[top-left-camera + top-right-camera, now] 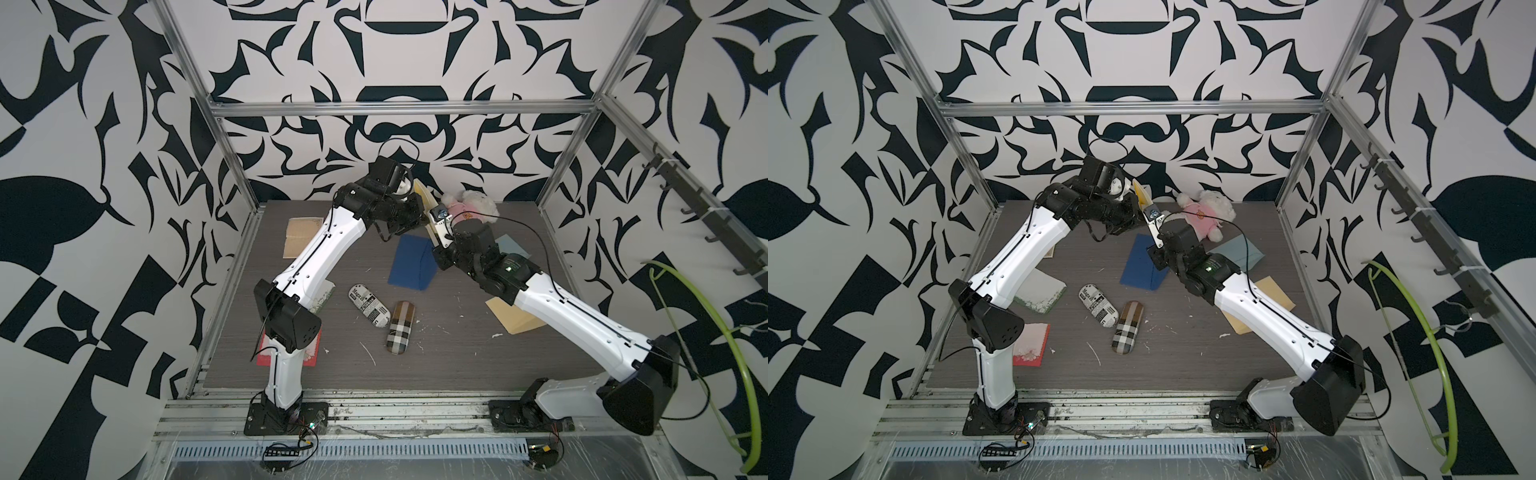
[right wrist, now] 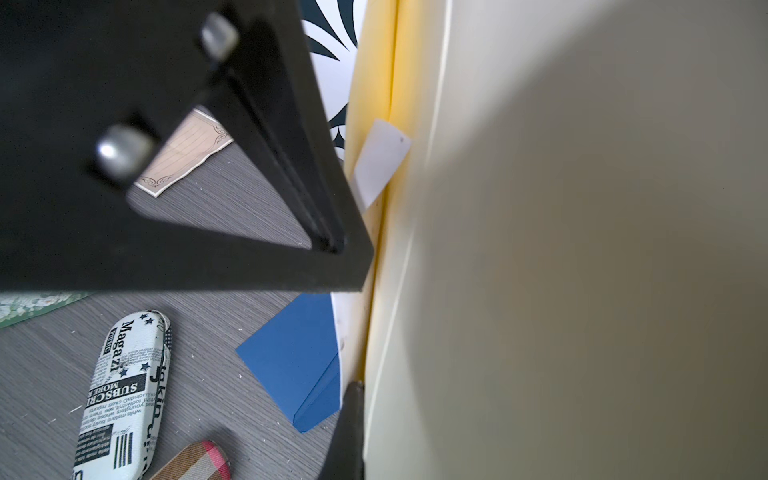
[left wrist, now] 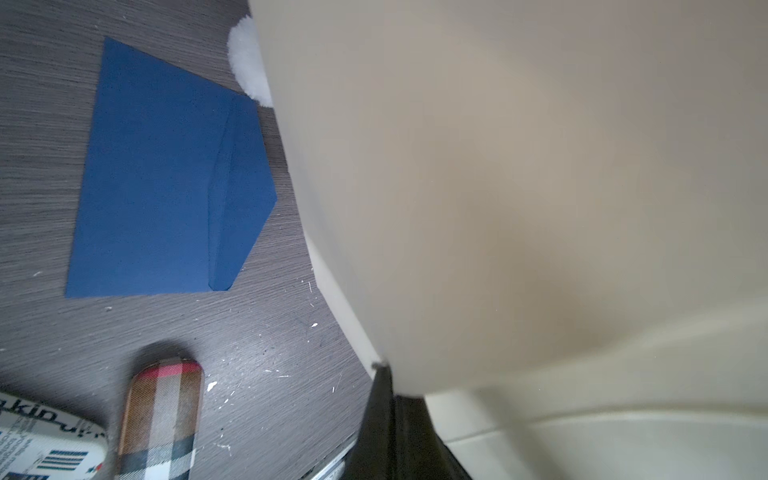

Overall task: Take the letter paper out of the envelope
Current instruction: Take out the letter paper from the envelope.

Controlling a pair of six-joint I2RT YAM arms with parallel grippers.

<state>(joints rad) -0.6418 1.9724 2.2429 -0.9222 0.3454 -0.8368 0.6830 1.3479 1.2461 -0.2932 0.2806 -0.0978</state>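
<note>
Two glasses cases; left gripper and right gripper clamp one envelope.

sheet: blurred, envelope or letter unclear | left tool: tips hidden | tan envelope: partly under right arm

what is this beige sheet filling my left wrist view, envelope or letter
Observer: The right wrist view shows a yellow envelope with a paler cream sheet lying against it.
Operator: is the right tool on it too
Observer: Yes. In a top view the left tool and right tool are both shut on it, held up off the table. I cannot tell which layer each one pinches.
Operator: any letter already out
Observer: A lined sheet with an ornate border lies flat on the table, apart from the envelope.
</note>
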